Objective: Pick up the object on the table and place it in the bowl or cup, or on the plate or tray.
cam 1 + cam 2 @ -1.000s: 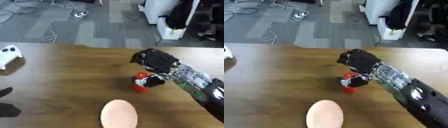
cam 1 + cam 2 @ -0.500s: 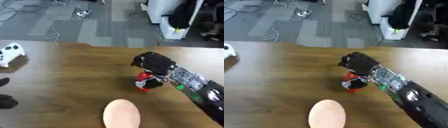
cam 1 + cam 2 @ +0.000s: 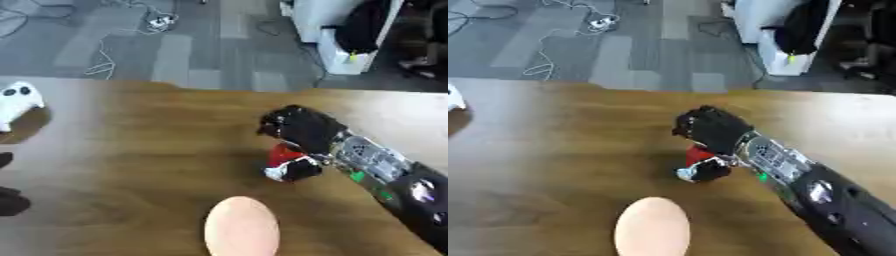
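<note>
Red and small, the object (image 3: 282,154) sat mid-table under the right hand (image 3: 298,131), whose fingers were still open over it, so gripping it and lifting straight before swinging toward the pale plate (image 3: 241,228) looked wisest.

Diffuse indoor light; glare on the tabletop at the right. The wooden tabletop (image 3: 157,150) is unevenly lit, palest toward its right edge. A soft shadow lies beside the white object (image 3: 17,100) at far left. Both views are soft throughout, with the right hand (image 3: 302,131) and the pale oval plate (image 3: 241,227) blurred at their outlines.
</note>
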Robot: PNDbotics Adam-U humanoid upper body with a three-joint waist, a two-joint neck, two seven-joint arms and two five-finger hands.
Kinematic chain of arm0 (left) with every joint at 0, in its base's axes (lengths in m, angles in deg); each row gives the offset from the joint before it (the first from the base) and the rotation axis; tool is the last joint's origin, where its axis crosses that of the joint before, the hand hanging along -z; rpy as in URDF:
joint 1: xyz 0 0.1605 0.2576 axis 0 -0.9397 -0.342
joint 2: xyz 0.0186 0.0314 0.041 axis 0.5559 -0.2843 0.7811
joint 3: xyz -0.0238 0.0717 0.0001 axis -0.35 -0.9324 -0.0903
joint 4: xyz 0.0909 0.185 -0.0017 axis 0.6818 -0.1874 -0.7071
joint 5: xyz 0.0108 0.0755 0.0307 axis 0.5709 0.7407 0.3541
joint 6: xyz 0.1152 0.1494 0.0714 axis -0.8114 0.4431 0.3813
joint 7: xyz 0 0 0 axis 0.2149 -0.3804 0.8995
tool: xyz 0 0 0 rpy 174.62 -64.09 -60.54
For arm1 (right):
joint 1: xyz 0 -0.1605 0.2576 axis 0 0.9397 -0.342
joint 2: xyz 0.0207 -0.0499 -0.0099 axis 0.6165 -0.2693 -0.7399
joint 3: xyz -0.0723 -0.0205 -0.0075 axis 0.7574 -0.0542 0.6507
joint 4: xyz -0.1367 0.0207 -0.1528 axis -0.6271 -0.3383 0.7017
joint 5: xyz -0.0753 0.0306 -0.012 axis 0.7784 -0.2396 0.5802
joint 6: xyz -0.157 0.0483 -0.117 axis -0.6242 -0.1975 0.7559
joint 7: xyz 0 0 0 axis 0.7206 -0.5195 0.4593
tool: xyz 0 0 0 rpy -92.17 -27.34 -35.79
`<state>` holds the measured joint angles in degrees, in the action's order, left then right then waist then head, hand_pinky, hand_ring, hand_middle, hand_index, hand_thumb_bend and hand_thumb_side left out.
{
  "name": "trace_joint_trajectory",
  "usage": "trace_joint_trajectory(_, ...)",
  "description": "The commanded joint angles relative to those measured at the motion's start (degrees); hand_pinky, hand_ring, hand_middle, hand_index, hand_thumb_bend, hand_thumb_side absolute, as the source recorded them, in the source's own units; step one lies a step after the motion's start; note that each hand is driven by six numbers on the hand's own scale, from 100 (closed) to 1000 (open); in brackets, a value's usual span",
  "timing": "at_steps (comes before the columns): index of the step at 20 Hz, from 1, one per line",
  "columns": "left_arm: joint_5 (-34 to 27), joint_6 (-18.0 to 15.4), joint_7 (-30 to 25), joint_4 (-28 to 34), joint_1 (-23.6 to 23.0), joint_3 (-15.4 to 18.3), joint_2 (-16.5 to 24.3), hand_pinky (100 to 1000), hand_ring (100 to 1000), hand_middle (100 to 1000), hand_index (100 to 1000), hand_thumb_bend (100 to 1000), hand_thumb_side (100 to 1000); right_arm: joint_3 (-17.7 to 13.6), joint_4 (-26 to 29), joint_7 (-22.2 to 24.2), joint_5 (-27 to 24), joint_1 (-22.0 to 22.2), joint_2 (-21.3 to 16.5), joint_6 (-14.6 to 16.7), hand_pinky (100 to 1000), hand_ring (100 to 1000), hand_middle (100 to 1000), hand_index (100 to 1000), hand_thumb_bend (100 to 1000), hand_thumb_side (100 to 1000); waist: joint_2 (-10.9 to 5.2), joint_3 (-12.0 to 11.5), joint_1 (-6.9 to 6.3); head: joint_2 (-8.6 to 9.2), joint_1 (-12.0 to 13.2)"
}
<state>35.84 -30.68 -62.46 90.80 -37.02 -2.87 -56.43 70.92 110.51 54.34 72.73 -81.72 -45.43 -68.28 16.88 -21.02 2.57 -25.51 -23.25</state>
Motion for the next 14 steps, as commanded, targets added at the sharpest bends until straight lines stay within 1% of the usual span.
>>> trace_joint_trajectory(1, 0.2, 0.0, 0.1, 1.1, 0.0, 1.0, 0.5, 734, 1000, 626, 759, 100, 725, -0.2, 3.5, 1.3, -0.4, 0.2, -2.8, 2.8, 846, 879, 846, 852, 519, 900, -0.95, 0.2, -0.08, 1.11, -1.2)
trace_joint_trajectory(5, 0.7, 0.2, 0.1, 1.1, -0.5, 1.1, 0.6, 736, 1000, 626, 759, 100, 730, 0.0, 6.7, 4.0, -1.4, 1.4, -3.8, 6.5, 871, 894, 854, 843, 544, 907, -1.0, 0.7, 0.07, 1.84, -1.8)
trace_joint_trajectory(7, 1.0, 0.2, 0.1, 1.1, -0.6, 1.2, 0.6, 736, 1000, 627, 760, 100, 731, -0.1, 8.0, 5.1, -2.0, 2.0, -4.2, 7.8, 879, 897, 855, 840, 545, 906, -0.97, 0.8, 0.12, 2.1, -2.0)
trace_joint_trajectory(11, 1.4, 0.1, 0.3, 1.1, -0.8, 1.3, 0.4, 735, 1000, 627, 760, 100, 731, -0.6, 9.4, 6.3, -3.0, 2.5, -4.4, 8.4, 886, 896, 854, 841, 526, 894, -0.72, 1.0, 0.04, 2.15, -2.0)
trace_joint_trajectory(12, 1.4, 0.1, 0.3, 1.1, -0.8, 1.4, 0.4, 735, 1000, 626, 760, 100, 731, -0.6, 9.6, 6.3, -3.2, 2.5, -4.4, 8.3, 877, 889, 848, 842, 518, 875, -0.63, 1.0, 0.01, 2.1, -2.0)
trace_joint_trajectory(13, 1.5, 0.1, 0.4, 1.1, -0.8, 1.4, 0.3, 735, 1000, 626, 760, 100, 731, -0.7, 9.7, 6.1, -3.4, 2.5, -4.3, 8.1, 877, 889, 848, 842, 518, 875, -0.5, 1.0, -0.03, 2.05, -1.9)
trace_joint_trajectory(14, 1.5, 0.1, 0.4, 1.1, -0.8, 1.4, 0.3, 735, 1000, 626, 760, 100, 732, -0.7, 9.8, 5.8, -3.5, 2.5, -4.3, 8.0, 855, 875, 838, 838, 511, 840, -0.39, 1.0, -0.06, 2.0, -1.9)
